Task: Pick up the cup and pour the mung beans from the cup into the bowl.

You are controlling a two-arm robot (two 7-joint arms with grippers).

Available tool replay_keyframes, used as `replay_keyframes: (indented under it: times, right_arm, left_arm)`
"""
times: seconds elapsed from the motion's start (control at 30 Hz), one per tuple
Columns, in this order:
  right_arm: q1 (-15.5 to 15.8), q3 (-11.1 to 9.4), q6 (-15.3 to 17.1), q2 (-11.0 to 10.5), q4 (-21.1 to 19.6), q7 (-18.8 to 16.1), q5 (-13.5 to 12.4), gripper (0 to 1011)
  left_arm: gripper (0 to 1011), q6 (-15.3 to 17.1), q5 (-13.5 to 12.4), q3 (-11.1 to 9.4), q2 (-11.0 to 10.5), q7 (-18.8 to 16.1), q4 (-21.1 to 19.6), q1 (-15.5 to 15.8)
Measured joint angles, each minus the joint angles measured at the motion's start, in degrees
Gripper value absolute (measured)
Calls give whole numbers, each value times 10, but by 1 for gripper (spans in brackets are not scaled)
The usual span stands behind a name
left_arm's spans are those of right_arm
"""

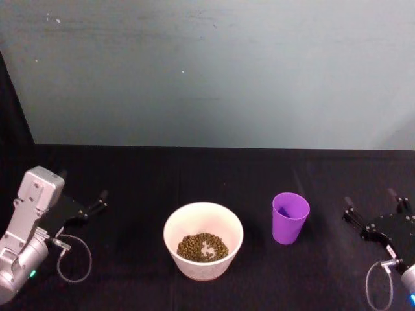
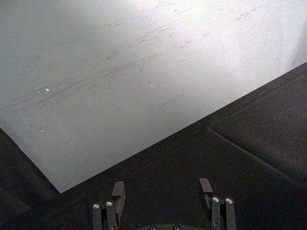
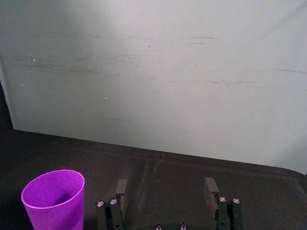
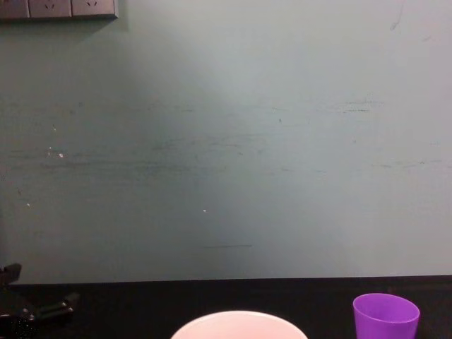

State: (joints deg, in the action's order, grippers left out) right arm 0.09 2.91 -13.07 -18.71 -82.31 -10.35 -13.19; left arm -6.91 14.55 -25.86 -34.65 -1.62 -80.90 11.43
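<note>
The purple cup (image 1: 290, 218) stands upright on the black table (image 1: 142, 175), just right of the bowl (image 1: 203, 241), whose mung beans (image 1: 203, 247) suggest pouring is done. Both tools, left (image 1: 91, 208) and right (image 1: 375, 207), rest open and apart, likely parked.

Looks like a lab or robot test bench rather than a home. Bare pale grey-green wall (image 4: 226, 141), scuffed and scratched, rising straight behind a table (image 1: 149, 175) draped in plain black cloth. Row of power sockets (image 4: 58, 8) high on that wall, toward its left. Below the wall, on the cloth, just staged props: a bowl (image 1: 203, 220) of beans and a purple cup (image 1: 290, 218).
</note>
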Motion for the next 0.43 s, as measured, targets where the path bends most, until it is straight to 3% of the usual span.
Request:
replay_keyframes:
  times: [0.43]
  right_arm:
    - [0, 0, 0, 0, 0, 0, 0, 1004]
  left_arm:
    - [1004, 0, 0, 0, 0, 0, 0, 0]
